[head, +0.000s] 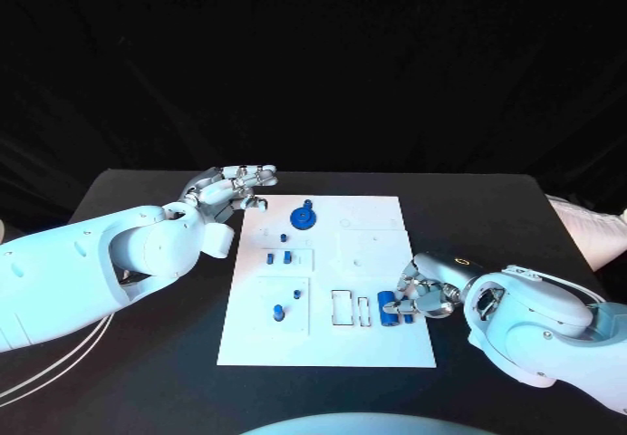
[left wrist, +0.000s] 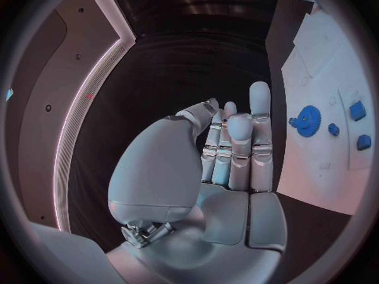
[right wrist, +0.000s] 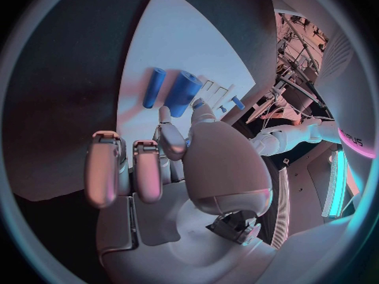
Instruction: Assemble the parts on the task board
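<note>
the right hand (head: pixel 425 297) is hovering at the task board's (head: pixel 372 222) right edge, fingers curled in on nothing, just beside two blue cylinders (head: pixel 390 307). the left hand (head: pixel 230 190) is hanging spread and empty over the tabletop (head: pixel 484 208) near the board's far left corner, by the blue gear (head: pixel 302 217).

Robotics laboratory or demonstration test cell: matte black rectangular table (head: pixel 157 335) set against a plain black backdrop, carrying at its centre a flat white rectangular task board (head: pixel 372 349) with cut recesses and small blue plastic parts. Behind the table, the left wrist view shows a dark curved wall panel edged by a long pale light strip (left wrist: pixel 83 110). Beyond the board's far edge, the right wrist view shows metal frames and cabling (right wrist: pixel 296 76) and a cyan light strip (right wrist: pixel 341 183).
</note>
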You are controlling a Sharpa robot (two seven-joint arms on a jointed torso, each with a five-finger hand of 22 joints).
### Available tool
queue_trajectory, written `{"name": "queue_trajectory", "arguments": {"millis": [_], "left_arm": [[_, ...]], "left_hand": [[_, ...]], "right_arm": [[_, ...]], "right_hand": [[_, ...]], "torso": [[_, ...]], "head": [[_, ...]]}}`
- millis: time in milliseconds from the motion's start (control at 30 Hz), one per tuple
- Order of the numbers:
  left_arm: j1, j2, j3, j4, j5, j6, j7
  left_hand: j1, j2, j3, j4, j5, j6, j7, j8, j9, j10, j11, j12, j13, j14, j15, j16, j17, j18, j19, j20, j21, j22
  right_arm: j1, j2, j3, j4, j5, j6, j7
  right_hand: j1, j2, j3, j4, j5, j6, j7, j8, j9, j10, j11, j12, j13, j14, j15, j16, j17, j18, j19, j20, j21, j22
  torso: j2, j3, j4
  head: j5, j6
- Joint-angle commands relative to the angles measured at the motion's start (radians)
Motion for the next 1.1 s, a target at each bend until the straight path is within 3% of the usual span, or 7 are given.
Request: {"name": "queue_trajectory", "arguments": {"millis": [33, 333, 533, 867, 1100], "left_arm": [[0.001, 0.002, 0.001, 0.001, -0.003, 0.014, 0.005], [0.001, 0.002, 0.001, 0.001, -0.003, 0.016, 0.003], [0.001, 0.002, 0.001, 0.001, -0.003, 0.019, 0.000], [0.001, 0.001, 0.000, 0.001, -0.003, 0.020, -0.002], [0.000, 0.001, 0.000, 0.000, -0.003, 0.021, -0.002]], "left_hand": [[-0.002, 0.006, -0.003, 0.000, 0.003, 0.001, 0.005, 0.006, -0.001, -0.007, 0.000, 0.004, 0.001, -0.008, 0.000, -0.002, -0.001, 0.011, -0.001, 0.000, -0.006, -0.002], [-0.002, 0.006, -0.003, 0.000, 0.003, 0.001, 0.005, 0.006, -0.001, -0.007, 0.000, 0.004, 0.001, -0.008, 0.000, -0.002, -0.001, 0.011, -0.001, 0.000, -0.006, -0.002], [-0.004, 0.006, -0.005, 0.000, 0.003, 0.000, 0.005, 0.006, -0.001, -0.008, 0.000, 0.005, 0.001, -0.008, 0.000, -0.001, -0.001, 0.011, 0.000, 0.000, -0.006, -0.002], [-0.004, 0.006, -0.005, 0.000, 0.003, 0.000, 0.005, 0.006, -0.001, -0.008, 0.000, 0.005, 0.001, -0.008, 0.000, -0.001, -0.001, 0.011, 0.000, 0.000, -0.006, -0.002], [-0.004, 0.006, -0.005, 0.000, 0.003, 0.000, 0.005, 0.006, -0.001, -0.008, 0.000, 0.005, 0.001, -0.008, 0.000, -0.001, -0.001, 0.011, 0.000, 0.000, -0.006, -0.002]], "right_arm": [[-0.004, 0.008, 0.000, -0.007, -0.032, 0.023, -0.009], [-0.024, 0.050, -0.001, -0.041, -0.039, 0.026, -0.011], [-0.044, 0.074, -0.001, -0.057, -0.030, 0.026, -0.012], [-0.051, 0.086, 0.000, -0.066, -0.015, 0.028, -0.011], [-0.051, 0.075, 0.000, -0.051, 0.024, -0.049, -0.005]], "right_hand": [[0.005, -0.008, -0.005, 0.002, -0.005, -0.007, -0.003, 0.004, 0.001, -0.009, 0.000, 0.001, 0.000, 0.082, -0.004, 0.005, 0.133, -0.011, 0.006, -0.003, 0.005, -0.001], [0.007, -0.006, -0.006, 0.002, -0.005, -0.008, -0.003, 0.005, 0.004, -0.010, 0.000, -0.002, -0.001, 0.082, -0.003, 0.005, 0.134, -0.011, 0.006, -0.003, 0.005, -0.001], [0.008, -0.004, -0.006, 0.002, -0.005, -0.009, -0.003, 0.006, 0.005, -0.011, 0.000, -0.003, -0.001, 0.082, -0.003, 0.005, 0.133, -0.010, 0.005, -0.003, 0.004, -0.003], [0.019, 0.009, -0.008, 0.001, 0.003, -0.013, -0.003, 0.011, 0.015, -0.014, 0.000, -0.007, 0.003, 0.081, -0.003, 0.004, 0.132, -0.010, 0.004, -0.002, 0.004, -0.002], [0.063, 0.035, -0.006, -0.008, 0.044, -0.015, -0.005, 0.026, 0.039, -0.013, -0.002, -0.009, 0.015, 0.082, -0.004, 0.005, 0.134, -0.011, 0.005, -0.003, 0.006, 0.002]], "torso": [[0.000, -0.0004, 0.0011], [0.000, -0.0009, -0.0017], [0.000, -0.0008, 0.0007], [-0.001, -0.0006, -0.0025], [-0.001, -0.0008, -0.0028]], "head": [[0.003, 0.000], [0.008, -0.002], [0.010, -0.003], [0.017, -0.003], [0.016, 0.000]]}}
